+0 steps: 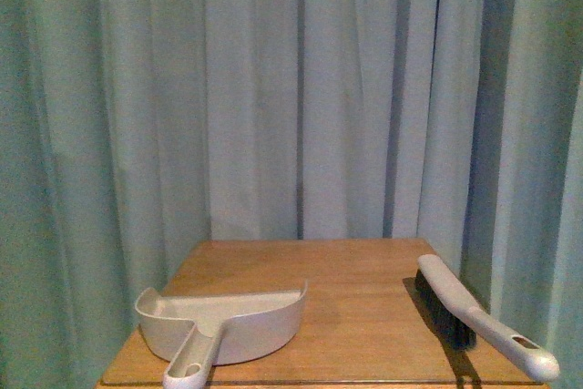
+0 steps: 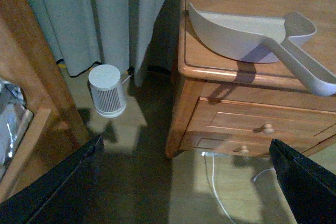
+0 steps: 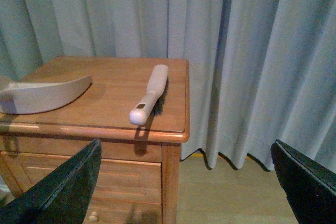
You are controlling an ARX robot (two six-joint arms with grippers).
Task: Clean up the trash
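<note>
No trash shows in any view. A pale dustpan (image 1: 223, 321) lies at the front left of the wooden cabinet top (image 1: 355, 271), handle toward me; it also shows as the dustpan (image 2: 252, 38) and the dustpan (image 3: 42, 95) in the wrist views. A hand brush (image 1: 478, 316) lies along the right side, seen too as the brush (image 3: 149, 94). My left gripper (image 2: 186, 182) hangs open over the floor left of the cabinet, above its top. My right gripper (image 3: 186, 182) is open, low by the cabinet's front right corner. Neither holds anything.
Grey-green curtains (image 1: 291, 88) hang close behind and beside the cabinet. A white cylindrical appliance (image 2: 107, 91) stands on the floor left of it, and a white cable (image 2: 215, 187) trails under the drawers (image 2: 262, 124). A wooden frame (image 2: 31, 77) stands further left.
</note>
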